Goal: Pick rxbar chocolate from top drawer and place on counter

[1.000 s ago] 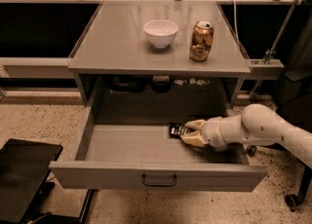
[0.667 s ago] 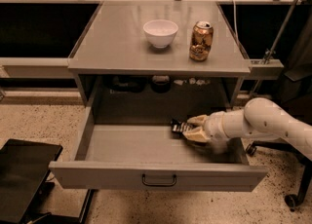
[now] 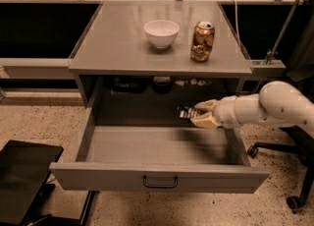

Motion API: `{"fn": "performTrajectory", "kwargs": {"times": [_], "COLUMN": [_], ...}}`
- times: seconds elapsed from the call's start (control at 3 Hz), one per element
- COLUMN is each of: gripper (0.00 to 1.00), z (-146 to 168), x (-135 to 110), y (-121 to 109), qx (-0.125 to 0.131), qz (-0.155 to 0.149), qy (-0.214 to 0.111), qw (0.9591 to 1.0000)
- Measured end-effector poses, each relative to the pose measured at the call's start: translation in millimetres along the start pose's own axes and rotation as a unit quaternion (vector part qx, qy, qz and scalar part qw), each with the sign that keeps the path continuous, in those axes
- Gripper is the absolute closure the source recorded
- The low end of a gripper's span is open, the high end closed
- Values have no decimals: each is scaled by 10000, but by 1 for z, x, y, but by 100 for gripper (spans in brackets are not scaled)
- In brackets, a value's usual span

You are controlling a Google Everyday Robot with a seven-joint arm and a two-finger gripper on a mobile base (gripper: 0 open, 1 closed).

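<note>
Well, the counter point(image 3: 117, 38) has no bar on it yet. The top drawer point(image 3: 122, 178) stands open. My hand point(image 3: 198, 114), toward its 2 o'clock corner, is clamped on the rxbar chocolate point(image 3: 185, 113), seemingly clear of the drawer floor. Carrying up and placing remain.
</note>
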State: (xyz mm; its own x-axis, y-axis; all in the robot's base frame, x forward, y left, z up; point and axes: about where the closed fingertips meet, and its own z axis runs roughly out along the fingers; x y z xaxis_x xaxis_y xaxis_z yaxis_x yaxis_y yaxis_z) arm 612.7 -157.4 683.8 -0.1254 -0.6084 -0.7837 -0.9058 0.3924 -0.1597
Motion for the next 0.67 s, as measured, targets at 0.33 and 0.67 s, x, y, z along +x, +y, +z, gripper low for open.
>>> {"fn": "performTrajectory", "kwargs": {"times": [0.33,0.67], "gripper": [100,100], "z": [-32,-60], "x": [-34,-70], "y": [-26,-50], "qx": [-114,-295], "qz": [-122,-232], "qy": [-316,-626], "qw": [9994,9973]}}
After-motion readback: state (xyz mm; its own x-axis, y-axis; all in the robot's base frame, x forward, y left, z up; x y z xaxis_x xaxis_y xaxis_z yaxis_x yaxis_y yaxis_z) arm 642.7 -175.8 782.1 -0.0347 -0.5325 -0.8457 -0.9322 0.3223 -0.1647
